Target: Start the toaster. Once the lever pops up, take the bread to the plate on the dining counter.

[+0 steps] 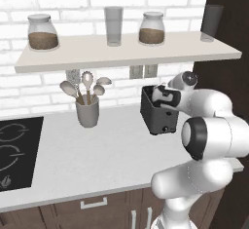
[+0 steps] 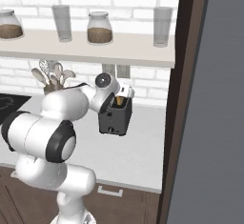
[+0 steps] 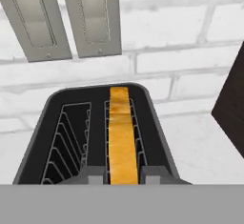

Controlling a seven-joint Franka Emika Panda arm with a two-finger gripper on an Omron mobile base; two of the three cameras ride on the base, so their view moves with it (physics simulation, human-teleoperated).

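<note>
The dark toaster (image 1: 158,118) (image 2: 113,119) (image 3: 33,156) stands on the white counter by the brick wall. The bread (image 3: 121,137) (image 2: 117,100), golden on its top edge, stands upright in the right-hand slot of the hand view; the other slot is empty. My gripper (image 3: 123,173) (image 1: 163,99) reaches down over the toaster top, its fingertips (image 3: 93,173) on either side of the bread's near end, not shut on it. The plate and the dining counter are out of view.
A grey utensil cup (image 1: 87,111) stands left of the toaster, with a black cooktop (image 1: 14,150) further left. A shelf (image 1: 126,52) with jars and glasses hangs above. A tall dark panel (image 2: 209,99) rises close to the toaster's right. Wall switch plates (image 3: 62,18) sit behind it.
</note>
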